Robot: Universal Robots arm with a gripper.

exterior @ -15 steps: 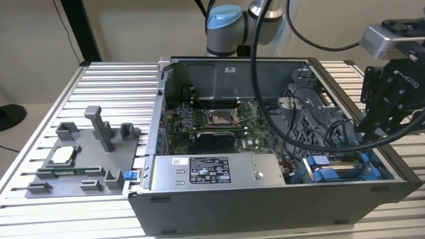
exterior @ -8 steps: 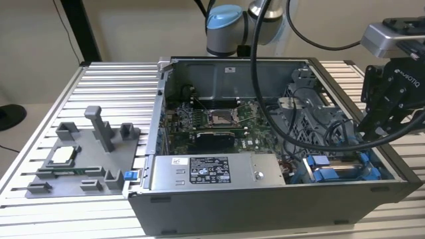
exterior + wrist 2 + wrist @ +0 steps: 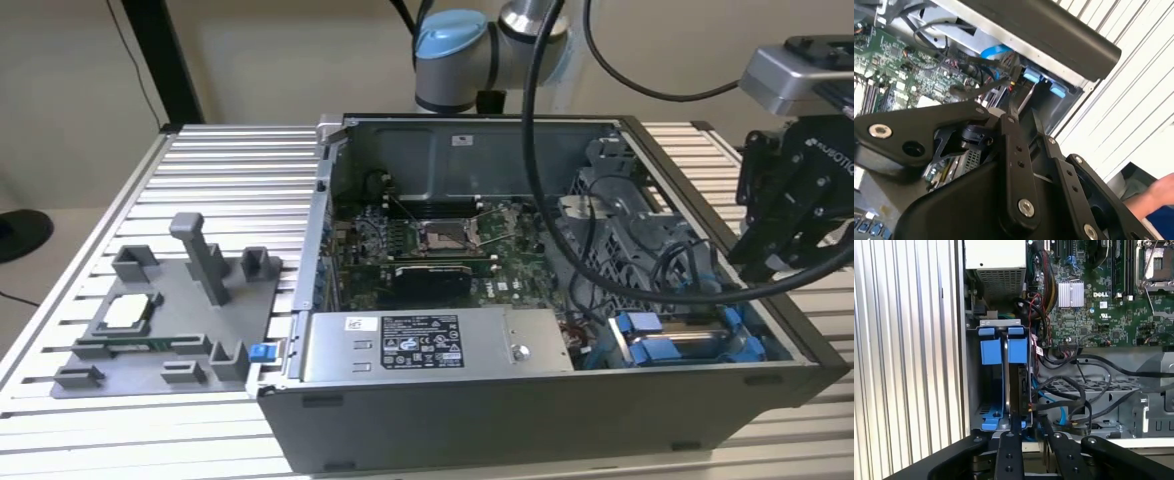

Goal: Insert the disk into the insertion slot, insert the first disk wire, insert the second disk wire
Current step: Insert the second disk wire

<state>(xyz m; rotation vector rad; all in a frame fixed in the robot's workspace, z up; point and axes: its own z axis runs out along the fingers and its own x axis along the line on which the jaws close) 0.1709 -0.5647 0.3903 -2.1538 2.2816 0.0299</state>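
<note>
I cannot tell how far my gripper (image 3: 763,258) is open, or whether it has hold of anything. In both wrist views its own black links cover the place where it ends, and in the exterior view it is a dark mass cut off by the picture's edge.

The disk (image 3: 1016,350) stands on edge in the drive bay (image 3: 974,390), just past one end of the power supply box (image 3: 427,345). Its blue frame tabs are plain to see. The metal body is turned edge-on and dark, and I cannot separate it from my link in front of it.

A tangle of thin wires (image 3: 1054,405), red, black and blue, lies close beside the disk on the side away from the bay wall. I cannot make out whether any of them is plugged into it.

In the exterior view I hang well past that same end of the power supply box, over the rim of the case (image 3: 534,420). A thick black cable (image 3: 587,250) loops down from the arm behind the box, across the motherboard (image 3: 427,250) and the metal cage.

Close beside the box's other end, outside the case, a grey fixture (image 3: 174,300) sits on the slatted table (image 3: 227,160).

The second wrist view catches a person's hand (image 3: 1154,192), blurred and cut by the picture's edge.
</note>
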